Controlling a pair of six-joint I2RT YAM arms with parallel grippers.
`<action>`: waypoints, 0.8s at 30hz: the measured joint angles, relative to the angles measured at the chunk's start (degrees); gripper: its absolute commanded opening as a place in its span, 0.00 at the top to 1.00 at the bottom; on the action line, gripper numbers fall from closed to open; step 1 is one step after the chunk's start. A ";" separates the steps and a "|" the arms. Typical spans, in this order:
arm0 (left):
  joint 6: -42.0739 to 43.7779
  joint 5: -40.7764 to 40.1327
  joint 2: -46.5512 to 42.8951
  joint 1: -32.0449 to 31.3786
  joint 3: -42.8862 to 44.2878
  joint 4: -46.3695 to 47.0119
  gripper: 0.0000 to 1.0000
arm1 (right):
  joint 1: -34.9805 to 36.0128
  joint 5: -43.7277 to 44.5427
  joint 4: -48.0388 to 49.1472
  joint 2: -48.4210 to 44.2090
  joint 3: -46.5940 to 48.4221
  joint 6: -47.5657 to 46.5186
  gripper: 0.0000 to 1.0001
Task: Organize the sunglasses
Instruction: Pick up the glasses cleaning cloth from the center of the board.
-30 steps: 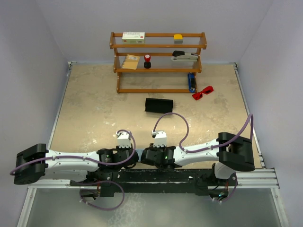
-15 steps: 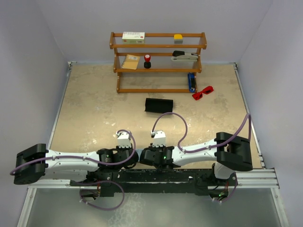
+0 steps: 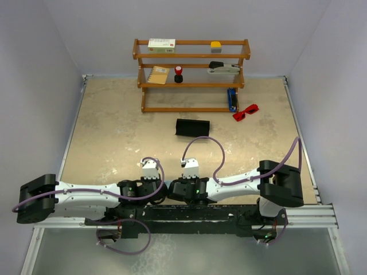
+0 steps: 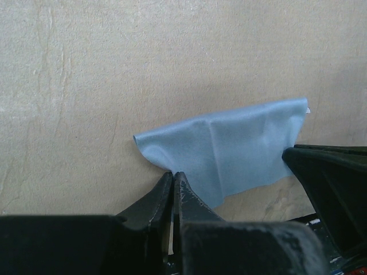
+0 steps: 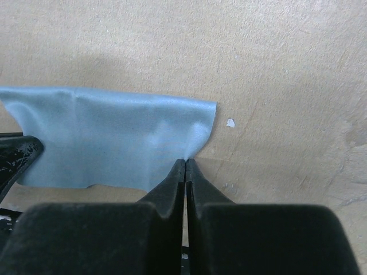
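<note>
The red sunglasses (image 3: pixel 245 112) lie on the table at the far right, just right of the wooden shelf (image 3: pixel 192 74). Both grippers are far from them, close together at the near edge. My left gripper (image 4: pixel 173 173) is shut on one corner of a light blue cloth (image 4: pixel 229 152). My right gripper (image 5: pixel 186 160) is shut on the opposite corner of the same cloth (image 5: pixel 109 137). The cloth lies between them on the table. In the top view the cloth is almost wholly hidden under the wrists.
A black oblong case (image 3: pixel 192 127) lies in front of the shelf, mid-table. The shelf holds a white box, a yellow block, a stapler, a notebook and a small red-and-black item; a blue object leans at its right foot. Grey walls enclose the table.
My right arm has drawn a little to the left, bringing its wrist closer to the left one. The left arm, sunglasses and case have not moved.
</note>
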 measured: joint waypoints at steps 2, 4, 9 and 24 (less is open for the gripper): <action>0.00 0.02 0.00 0.00 0.00 0.00 1.00 | 0.09 0.07 -0.22 0.13 0.20 -0.15 1.00; 0.00 0.02 0.00 0.00 0.00 0.00 1.00 | 0.09 0.11 -0.37 0.13 0.28 -0.20 1.00; 0.02 -0.09 0.22 0.00 0.00 -0.02 1.00 | 0.09 0.02 -0.39 -0.07 0.28 -0.17 1.00; 2.21 -1.33 4.70 0.02 5.99 0.02 1.00 | -1.11 -3.17 -2.03 -6.51 -2.08 -2.56 1.00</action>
